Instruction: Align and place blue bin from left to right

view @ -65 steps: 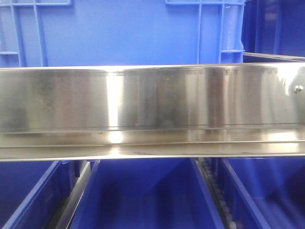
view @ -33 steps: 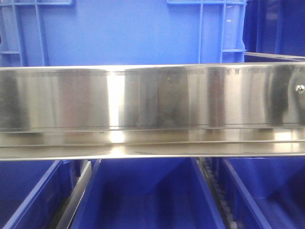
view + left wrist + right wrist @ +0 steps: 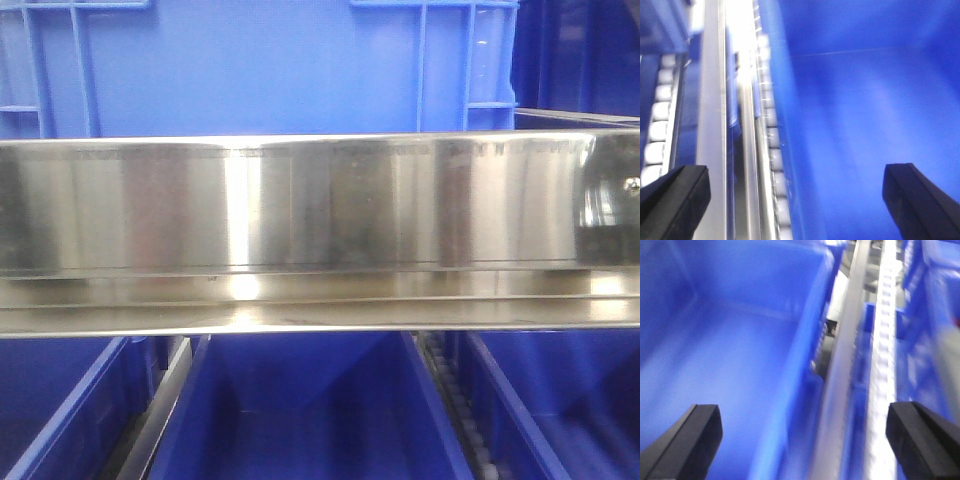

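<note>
Front cam: ribbed blue bin (image 3: 250, 70) above steel rail (image 3: 300, 215); L tool (image 3: 797, 200), R tool (image 3: 804, 440) released.

It looked like a warehouse or factory storage rack: a long stainless-steel rail (image 3: 320, 210) ran left to right up close, white roller tracks (image 3: 773, 137) divided the lanes, and the blue bin (image 3: 250, 70) sat above more blue plastic tubs (image 3: 300, 420).
</note>
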Available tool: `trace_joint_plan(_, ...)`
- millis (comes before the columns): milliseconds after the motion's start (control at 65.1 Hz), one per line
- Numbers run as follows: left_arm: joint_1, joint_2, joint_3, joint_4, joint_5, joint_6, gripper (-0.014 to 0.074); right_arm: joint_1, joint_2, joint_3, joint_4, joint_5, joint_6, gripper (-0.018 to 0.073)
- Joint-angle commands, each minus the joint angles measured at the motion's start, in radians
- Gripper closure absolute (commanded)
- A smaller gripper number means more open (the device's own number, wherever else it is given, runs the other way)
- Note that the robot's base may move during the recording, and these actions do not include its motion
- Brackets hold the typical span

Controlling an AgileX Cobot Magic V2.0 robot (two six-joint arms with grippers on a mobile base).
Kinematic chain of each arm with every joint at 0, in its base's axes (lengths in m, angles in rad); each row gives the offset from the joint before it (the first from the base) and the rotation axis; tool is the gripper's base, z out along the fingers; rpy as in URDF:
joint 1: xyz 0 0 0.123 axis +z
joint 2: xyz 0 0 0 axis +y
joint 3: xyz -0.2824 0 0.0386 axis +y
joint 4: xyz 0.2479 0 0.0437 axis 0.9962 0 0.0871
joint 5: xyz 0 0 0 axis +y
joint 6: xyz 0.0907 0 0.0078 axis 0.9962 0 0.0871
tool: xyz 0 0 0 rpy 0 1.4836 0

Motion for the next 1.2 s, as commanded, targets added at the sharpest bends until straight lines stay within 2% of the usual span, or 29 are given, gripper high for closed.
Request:
trace_joint_plan(0, 0.003, 0.044, -0.027, -0.006, 0.010, -0.007, -0.0006, -0.012, 0.061, -0.055, 0.009, 0.000, 0.006, -0.0009)
trace_joint_plan(200, 0.003, 0.125, -0.027, -0.054, 0.010, -0.007, -0.0006, -0.052, 0.179, -0.078, 0.049, 0.000, 0.036, -0.0009)
trace_joint_plan(538, 0.003, 0.191, -0.027, -0.052, -0.014, -0.007, -0.0006, -0.061, 0.269, -0.079, 0.101, 0.000, 0.027, -0.0009)
trace_joint_plan(630, 0.003, 0.196, -0.027, -0.052, -0.023, -0.007, -0.0006, -0.061, 0.290, -0.079, 0.127, 0.000, -0.007, -0.0009)
trace_joint_plan(891, 0.004, 0.196, -0.027, -0.052, -0.031, -0.007, -0.0005, -0.059, 0.313, -0.079, 0.127, 0.000, -0.025, -0.0006)
trace_joint_plan(968, 0.004, 0.196, -0.027, -0.052, -0.031, -0.007, -0.0003, -0.059, 0.321, -0.079, 0.127, 0.000, -0.027, 0.0037)
trace_joint_plan(1030, 0.004, 0.196, -0.027, -0.052, -0.025, -0.007, 0.0015, -0.059, 0.328, -0.079, 0.127, 0.000, -0.027, 0.0111)
trace_joint_plan(1107, 0.004, 0.196, -0.027, -0.052, -0.018, -0.007, 0.0090, -0.059, 0.334, -0.079, 0.127, 0.000, -0.027, 0.0278)
trace_joint_plan(1183, 0.004, 0.196, -0.027, -0.052, -0.014, -0.007, 0.0242, -0.059, 0.337, -0.079, 0.127, 0.000, -0.027, 0.0496)
